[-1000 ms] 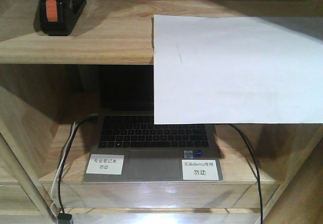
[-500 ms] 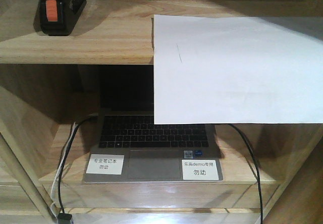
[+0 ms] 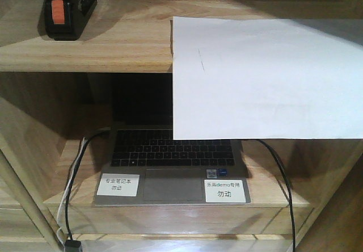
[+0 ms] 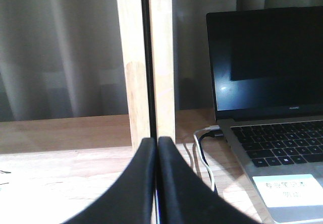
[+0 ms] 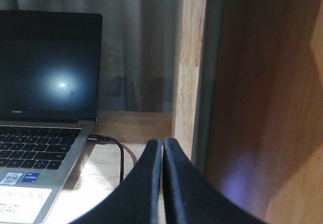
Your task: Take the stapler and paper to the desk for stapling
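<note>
Exterior front-facing view: paper (image 3: 266,76) overhangs the shelf (image 3: 85,53) edge and could slip off if nudged; left gripper (image 4: 155,148) and right gripper (image 5: 162,151) both clenched, empty.

The left gripper (image 4: 156,142) has two smooth black fingers (image 4: 128,186) that curve out wide at the bottom. The right gripper (image 5: 163,144) looks the same, black and a little shiny.

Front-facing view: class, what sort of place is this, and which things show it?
Probably an office or demo workspace: a wooden shelf unit holds an open laptop, and a stapler and a sheet of paper lie on the shelf above.
</note>
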